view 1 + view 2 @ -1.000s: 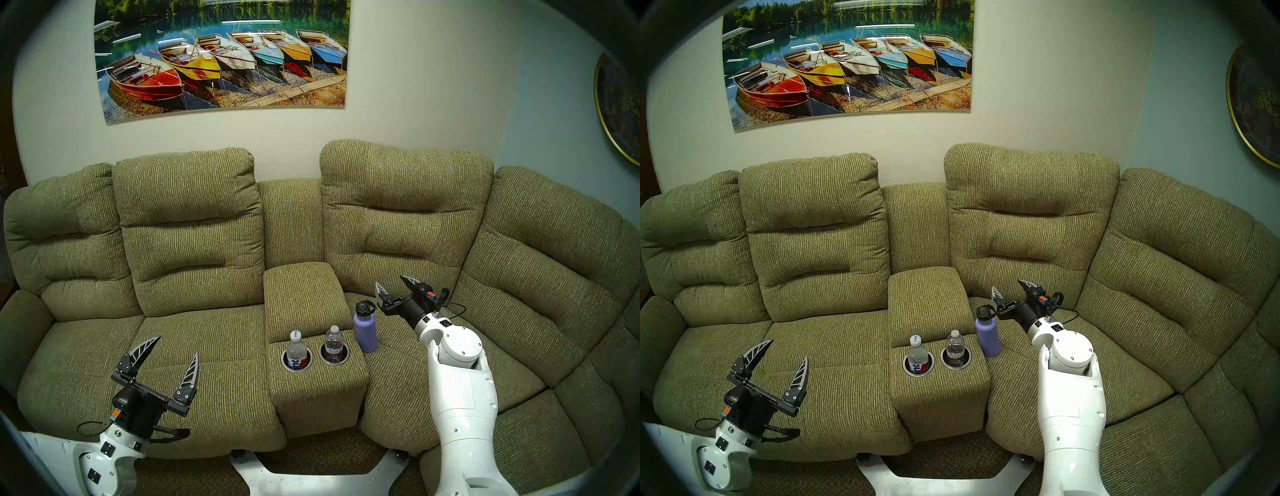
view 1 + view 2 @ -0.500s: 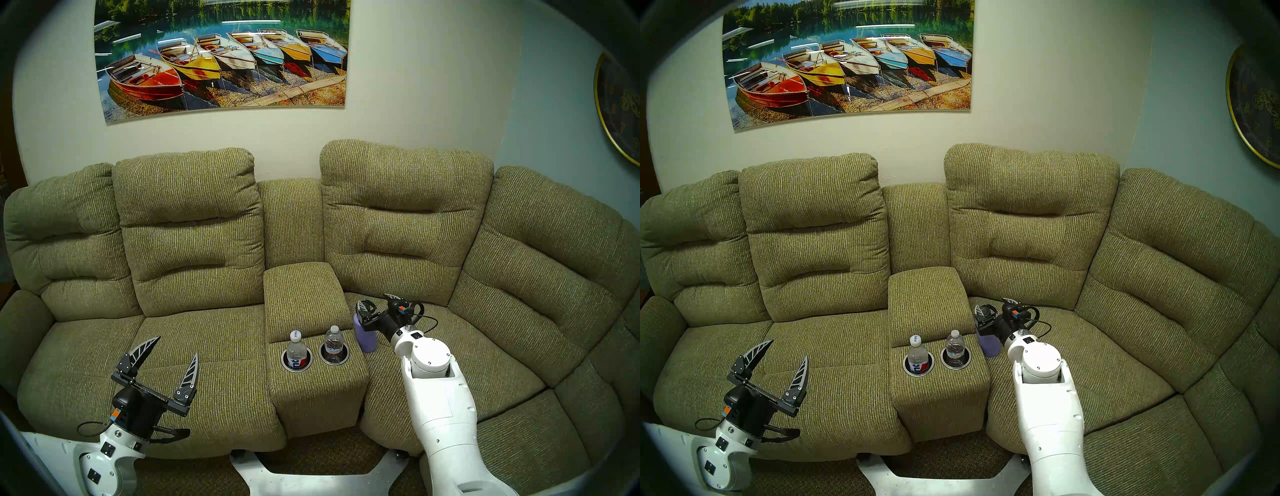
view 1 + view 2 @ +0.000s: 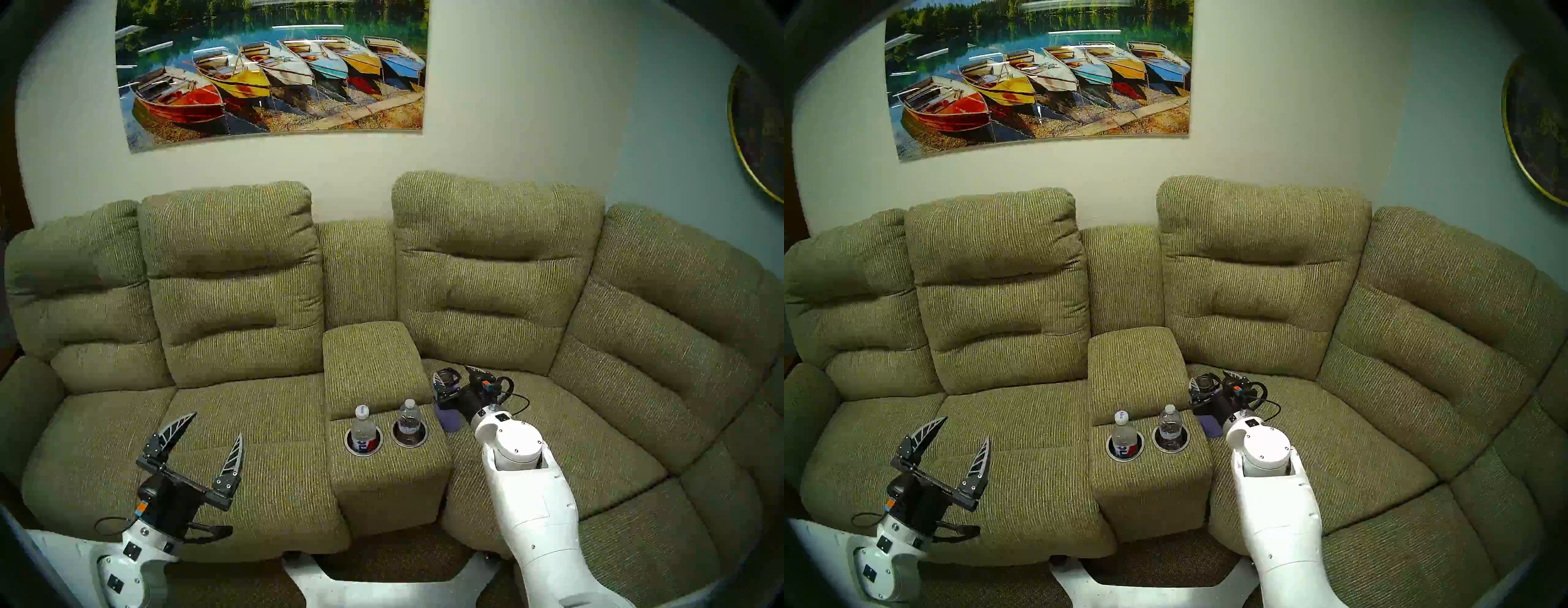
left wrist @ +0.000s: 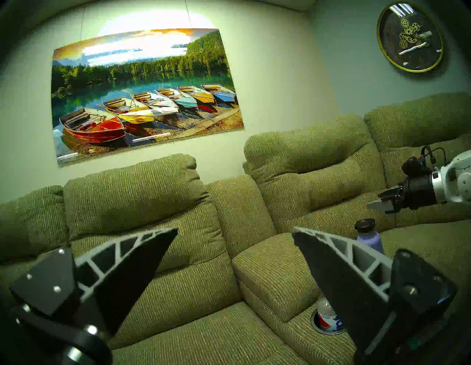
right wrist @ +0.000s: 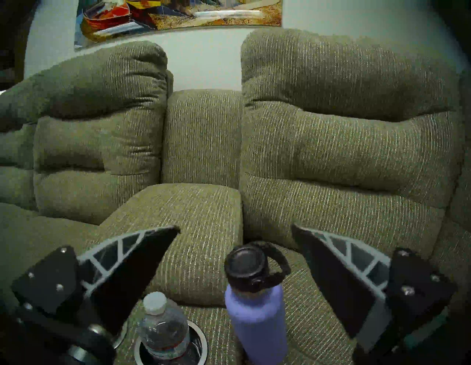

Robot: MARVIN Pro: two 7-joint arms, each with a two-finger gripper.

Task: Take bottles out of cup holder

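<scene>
- Looking down from the head view, I see both bottles upright in the cup holder (image 3: 386, 439): the white-capped bottle (image 3: 363, 429) in the left well, the pale-labelled bottle (image 3: 409, 420) in the right well, each sunk to about its label.
- My right gripper (image 5: 235, 257) has its fingers spread wide, gripping nothing; in its wrist view they straddle the lavender flask (image 5: 256, 305), which stands on the seat just beside the console and is not mine to move.
- My left gripper (image 3: 203, 446) hangs over the left seat, fingers splayed and empty, well apart from the wells.
- I judge both bottles light, thin-walled and easily crushed, with smooth, likely slippery plastic; how full they are I cannot quite tell through the blur.
- I would take each on the exposed shoulder just under the cap, where the plastic is stiffest, squeeze gently, and pull straight up so the base clears the silver rim.
- Reaching the right well risks brushing the flask, so I would approach from above.
</scene>
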